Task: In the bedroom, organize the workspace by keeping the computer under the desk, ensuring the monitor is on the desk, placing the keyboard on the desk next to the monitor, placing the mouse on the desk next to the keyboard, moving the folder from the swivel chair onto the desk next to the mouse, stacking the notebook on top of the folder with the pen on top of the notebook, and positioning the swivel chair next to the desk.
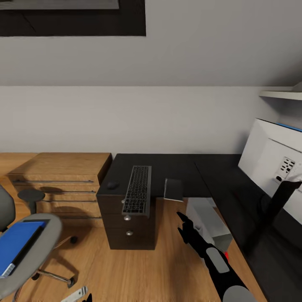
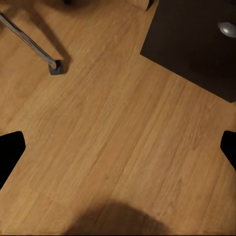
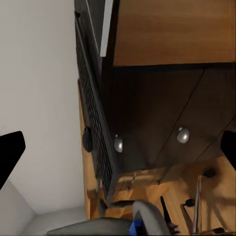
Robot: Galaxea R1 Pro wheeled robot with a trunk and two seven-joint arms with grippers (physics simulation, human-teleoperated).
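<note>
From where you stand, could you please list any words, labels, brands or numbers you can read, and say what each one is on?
No text can be read in these pictures.
keyboard: its keys show pale marks, too small and blurred to read.
monitor: a dark patch with pale spots on its white back, with no legible label.
folder: plain blue, no lettering.
drawer unit: bare front with round knobs, no markings.

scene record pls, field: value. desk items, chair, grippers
desk: black top
keyboard: on desk, near end overhanging the front edge
mouse: on desk, beside keyboard
monitor: on desk, white back showing
computer: on floor beside desk
folder: on chair seat
right gripper: open, holding nothing
left gripper: open, over floor
</note>
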